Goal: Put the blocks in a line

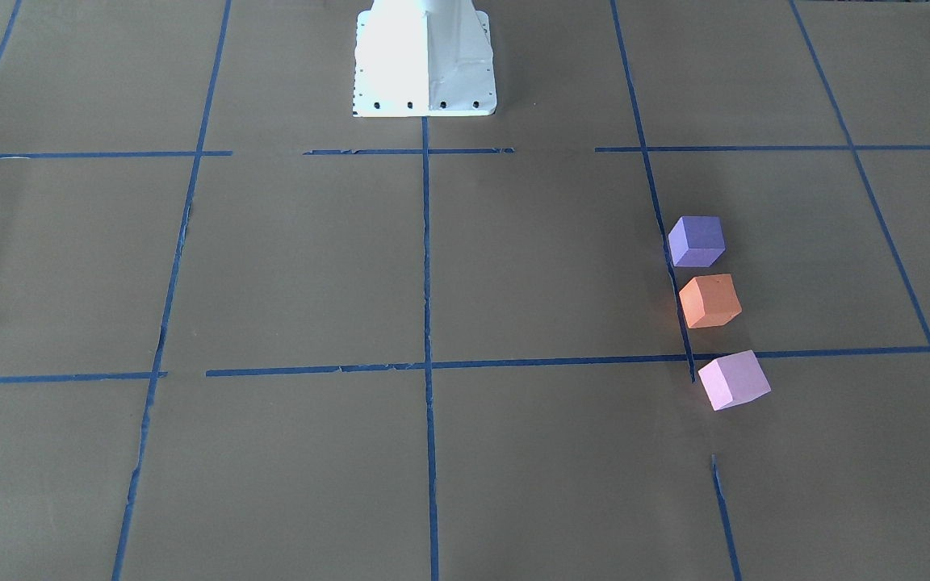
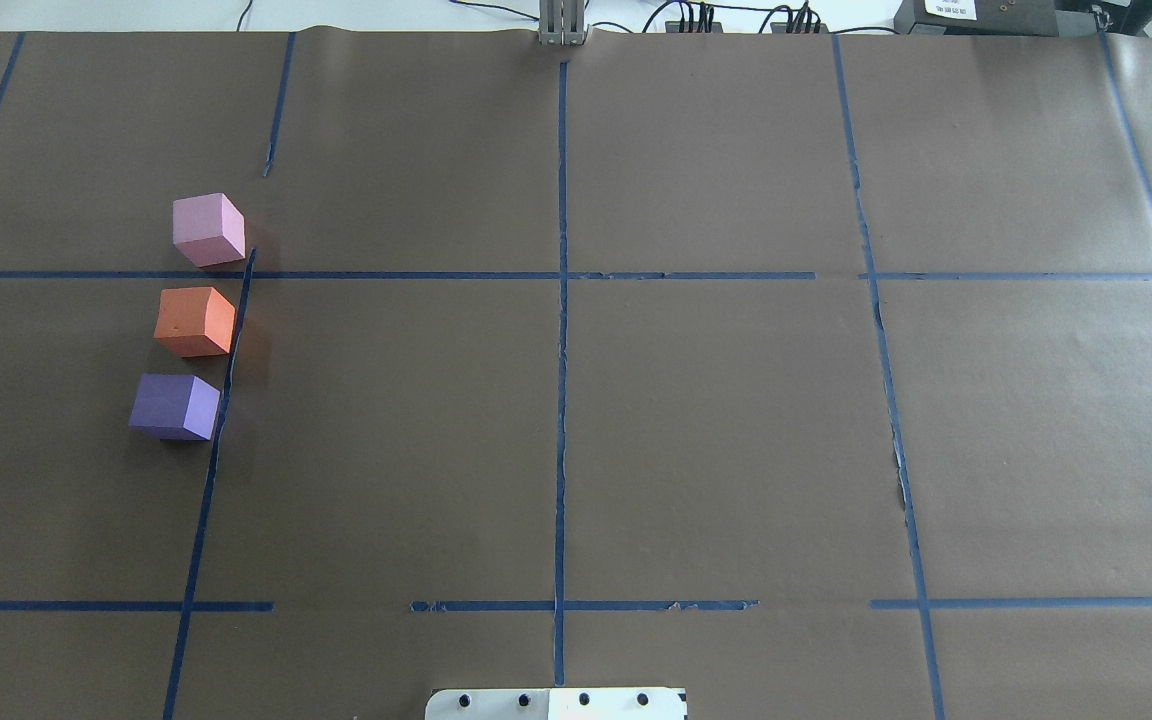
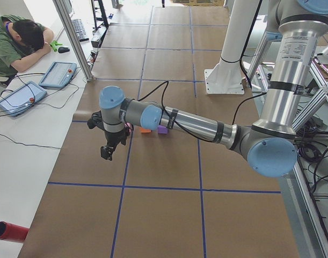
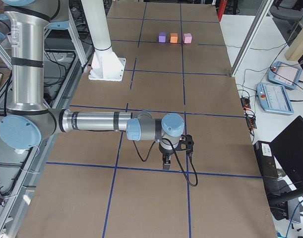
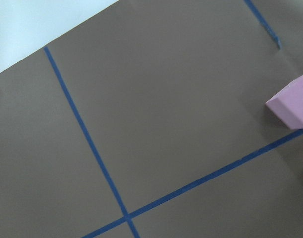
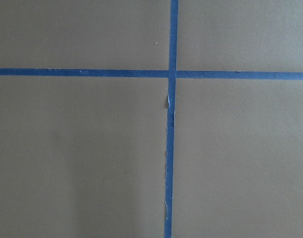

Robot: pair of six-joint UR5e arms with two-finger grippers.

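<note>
Presently, on brown-papered worktop (image 2: 696, 420), robot's left side, near to far: violet-purple matte foam cube (image 2: 174, 407), orange foam cube (image 2: 194, 321), pink-lilac foam cube (image 2: 207, 230), roughly aligned beside blue tape (image 2: 199, 520), none touching; probably light, squashy, grippy, best pinched gently across opposite flat faces; left end effector (image 3: 107, 155): spread open; right end effector (image 4: 166, 163): whether spread or pressed together, cannot tell.

pink block (image 5: 292, 108): cut off at 3 o'clock in left wrist view; nearly all behind left gripper (image 3: 107, 155) in left side view
orange block (image 3: 146, 129): top hidden by left arm (image 3: 196, 124)
purple block (image 3: 162, 129): top hidden likewise
left gripper: side view only, jaws open
right gripper (image 4: 166, 164): side view only, jaws unreadable
robot base (image 1: 423, 73): cut off at 12 o'clock, front view
</note>
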